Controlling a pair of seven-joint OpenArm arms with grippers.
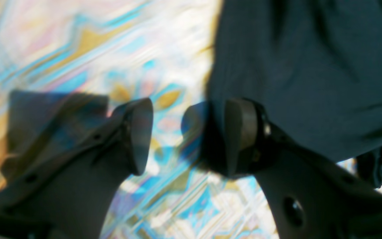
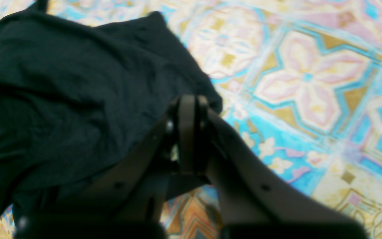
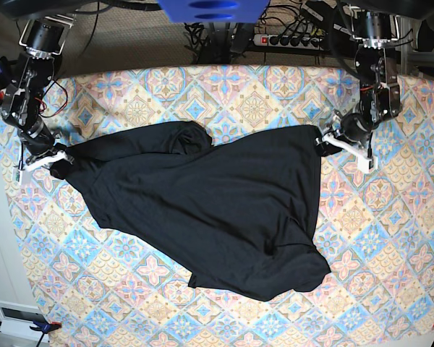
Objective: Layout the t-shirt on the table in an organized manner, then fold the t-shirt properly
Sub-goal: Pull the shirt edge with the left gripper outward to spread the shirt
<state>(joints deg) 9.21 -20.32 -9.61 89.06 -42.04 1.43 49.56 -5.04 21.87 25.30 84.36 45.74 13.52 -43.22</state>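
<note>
T-shirt (image 3: 217, 210) edges near both tools

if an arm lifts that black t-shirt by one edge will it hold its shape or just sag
The t-shirt would probably sag: it lies in wrinkles and soft bunches on the table. It looks thin, so likely light for its spread. Pushed, it would probably crumple rather than slide whole, given the folds near its upper edge.
</note>
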